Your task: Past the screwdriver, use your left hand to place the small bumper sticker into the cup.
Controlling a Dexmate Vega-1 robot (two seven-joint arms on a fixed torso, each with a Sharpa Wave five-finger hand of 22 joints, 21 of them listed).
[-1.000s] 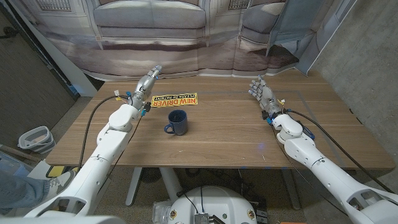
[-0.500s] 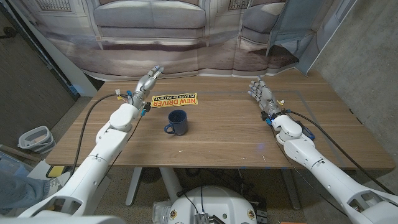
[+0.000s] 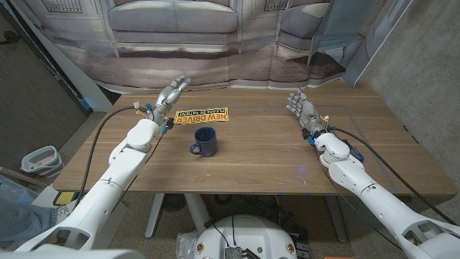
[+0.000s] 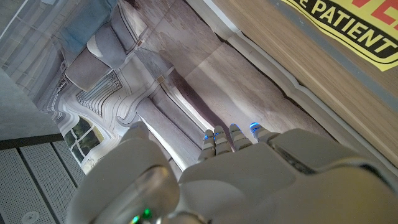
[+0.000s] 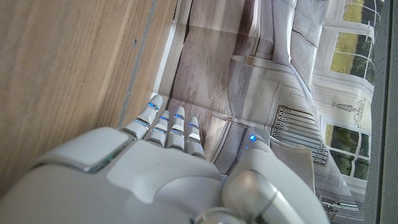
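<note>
Yellow sticker (image 3: 202,115) lies flat just behind cup (image 3: 205,141) | no screwdriver visible to me | left hand (image 3: 171,94) beside sticker's end, fingers extended, empty | right hand (image 3: 302,109) well apart, fingers apart, empty | I'd slide fingertips under sticker's edge before pinching.

Wooden table (image 3: 259,162), plank grain running left to right. Behind its far edge hangs a printed backdrop (image 3: 215,43) showing a sofa (image 3: 172,25) and pale floorboards (the same print appears in both wrist views, with a window scene at its edge). Grey concrete wall (image 3: 424,57) to the right of the table. Grey floor to the left, with a small white bin (image 3: 39,160) standing on it well apart from the table. A yellow object (image 3: 63,196) lies by the near left corner, too small to identify.
</note>
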